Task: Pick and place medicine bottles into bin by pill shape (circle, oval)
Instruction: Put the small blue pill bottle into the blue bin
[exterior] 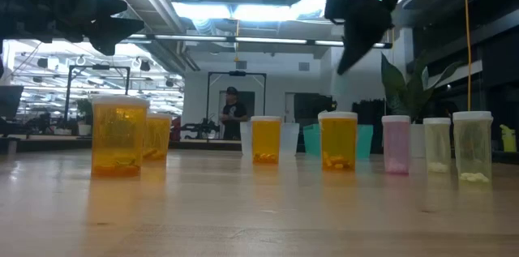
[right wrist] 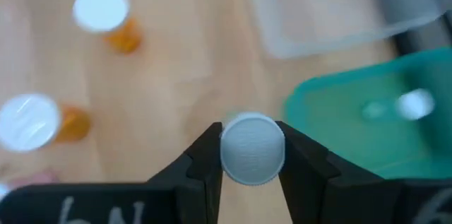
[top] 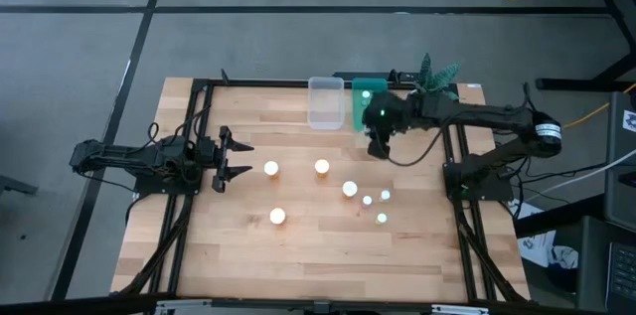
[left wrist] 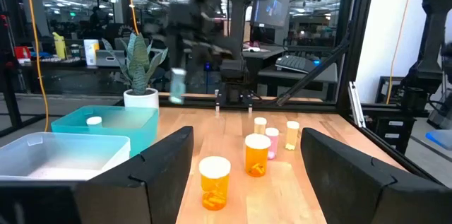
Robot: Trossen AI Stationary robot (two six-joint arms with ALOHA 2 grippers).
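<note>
The wooden table (top: pixel 248 245) carries four orange bottles (top: pixel 277 217) and three small ones (top: pixel 382 219). A clear bin (top: pixel 325 102), teal bin (top: pixel 360 106) and potted plant (top: pixel 437 77) line its far edge.

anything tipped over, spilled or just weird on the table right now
Nothing stands out. The white-capped bottles on the wooden table stand upright, nothing is spilled, and one small bottle is clamped in the right gripper beside the translucent teal tub.

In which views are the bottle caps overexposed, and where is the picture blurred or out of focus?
High view: the white caps on the table, such as this orange bottle's, glow as blown-out spots. Right wrist view: the right claw and its held bottle are fairly sharp, while the teal bin behind is soft. Left wrist view: the right arm is motion-blurred. Low view: ceiling lights glare.
</note>
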